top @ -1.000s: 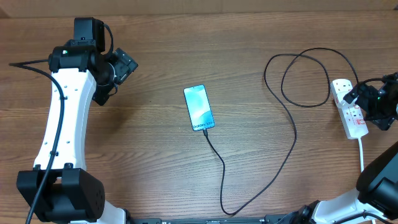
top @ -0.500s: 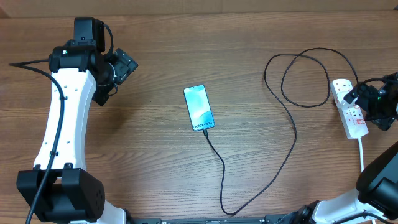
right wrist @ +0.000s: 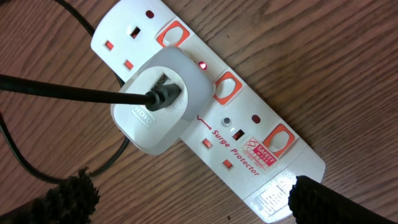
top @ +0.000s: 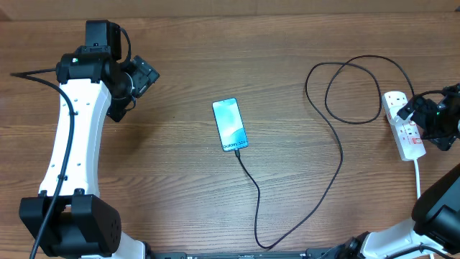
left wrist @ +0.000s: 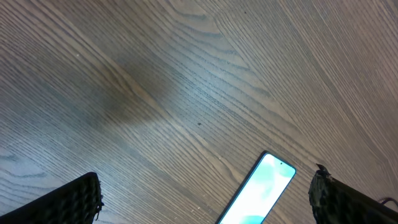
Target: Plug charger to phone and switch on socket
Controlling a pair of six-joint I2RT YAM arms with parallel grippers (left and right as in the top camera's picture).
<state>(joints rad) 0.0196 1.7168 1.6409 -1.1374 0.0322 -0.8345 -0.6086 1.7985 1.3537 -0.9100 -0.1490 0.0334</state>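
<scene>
The phone [top: 229,124] lies screen up and lit at the table's middle; its top end also shows in the left wrist view as phone [left wrist: 260,192]. The charger's black cable [top: 338,155] meets the phone's lower edge, loops toward the front and runs up to the socket [top: 404,129] at the right. In the right wrist view, the cable [right wrist: 62,91] enters a white plug [right wrist: 158,106] seated in the socket [right wrist: 249,137], where a small red light [right wrist: 203,64] glows. My right gripper [right wrist: 193,194] hovers open just above the socket. My left gripper [top: 146,76] hangs open far to the left of the phone.
The socket's white cord [top: 418,176] runs toward the front right edge. The left arm [top: 68,137] stretches along the left side. A loop of the black cable [top: 352,90] lies left of the socket. Bare wooden table [top: 180,187] surrounds the phone.
</scene>
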